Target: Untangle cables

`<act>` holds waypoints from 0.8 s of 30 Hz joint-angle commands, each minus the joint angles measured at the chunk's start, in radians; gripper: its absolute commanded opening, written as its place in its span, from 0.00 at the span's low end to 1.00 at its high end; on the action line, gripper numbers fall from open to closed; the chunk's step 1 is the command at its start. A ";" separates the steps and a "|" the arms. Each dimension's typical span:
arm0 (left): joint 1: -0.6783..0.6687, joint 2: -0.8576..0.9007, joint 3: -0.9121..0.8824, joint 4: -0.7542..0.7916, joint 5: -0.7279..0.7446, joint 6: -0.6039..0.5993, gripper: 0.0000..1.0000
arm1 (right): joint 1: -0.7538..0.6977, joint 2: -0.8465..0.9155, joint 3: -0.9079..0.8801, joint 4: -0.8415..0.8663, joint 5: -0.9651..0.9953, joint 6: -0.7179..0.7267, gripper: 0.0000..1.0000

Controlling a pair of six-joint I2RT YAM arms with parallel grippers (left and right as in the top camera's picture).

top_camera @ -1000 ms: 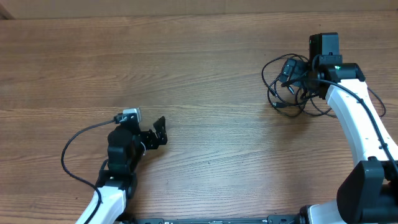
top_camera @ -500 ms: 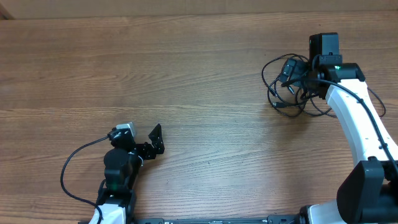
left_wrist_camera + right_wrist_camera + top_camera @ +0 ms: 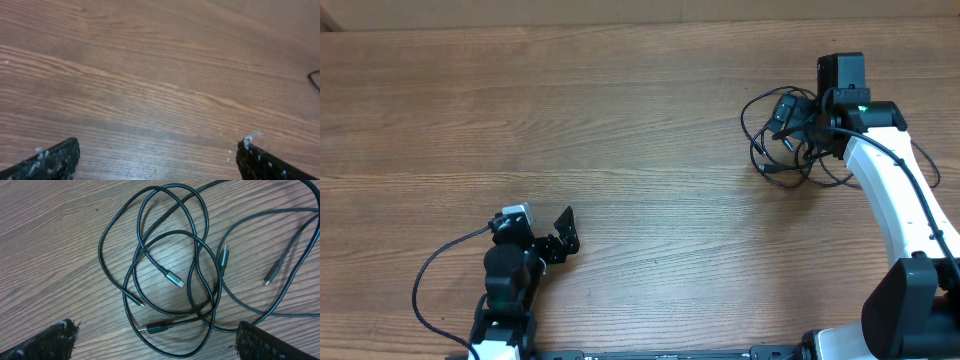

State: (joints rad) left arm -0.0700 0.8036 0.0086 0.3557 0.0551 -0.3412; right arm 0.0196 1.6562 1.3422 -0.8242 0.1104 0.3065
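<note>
The cables (image 3: 772,170) are thin black cords lying in a tangled bunch at the far right of the wooden table. In the right wrist view they form overlapping loops (image 3: 170,276), with small plugs, one of them (image 3: 159,328) close to the jaws. My right gripper (image 3: 788,120) hovers over the bunch, open. Its fingers straddle the lower loops without holding anything (image 3: 155,335). My left gripper (image 3: 563,232) is far off at the near left, open above bare wood (image 3: 157,147).
The left arm's own thicker wire (image 3: 430,270) arcs out to its left near the front edge. A short black curve (image 3: 315,80) shows at the right edge of the left wrist view. The wooden tabletop (image 3: 640,130) spans the whole view.
The left arm has drawn back toward the near edge, its gripper moving slightly left and closer. The right arm and the cables have not moved.
</note>
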 commanded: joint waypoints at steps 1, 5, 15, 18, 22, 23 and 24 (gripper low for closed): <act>0.006 -0.080 -0.004 -0.063 -0.023 0.055 0.99 | -0.002 0.003 0.000 0.003 0.001 0.001 1.00; 0.005 -0.222 -0.004 -0.251 -0.037 0.095 0.99 | -0.002 0.003 0.000 0.003 0.001 0.001 1.00; 0.004 -0.548 -0.004 -0.435 -0.032 0.144 0.99 | -0.002 0.003 0.000 0.003 0.001 0.001 1.00; 0.004 -0.639 -0.004 -0.436 -0.033 0.186 0.99 | -0.002 0.003 0.000 0.003 0.001 0.001 1.00; 0.004 -0.741 -0.004 -0.436 -0.034 0.237 1.00 | -0.002 0.003 0.000 0.003 0.001 0.001 1.00; 0.004 -0.763 -0.004 -0.437 -0.034 0.245 1.00 | -0.002 0.003 0.000 0.003 0.001 0.001 1.00; 0.004 -0.780 -0.004 -0.437 -0.035 0.253 1.00 | -0.002 0.003 0.000 0.003 0.001 0.001 1.00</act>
State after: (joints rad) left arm -0.0700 0.0776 0.0082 -0.0757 0.0254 -0.1532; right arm 0.0196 1.6562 1.3422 -0.8234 0.1085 0.3073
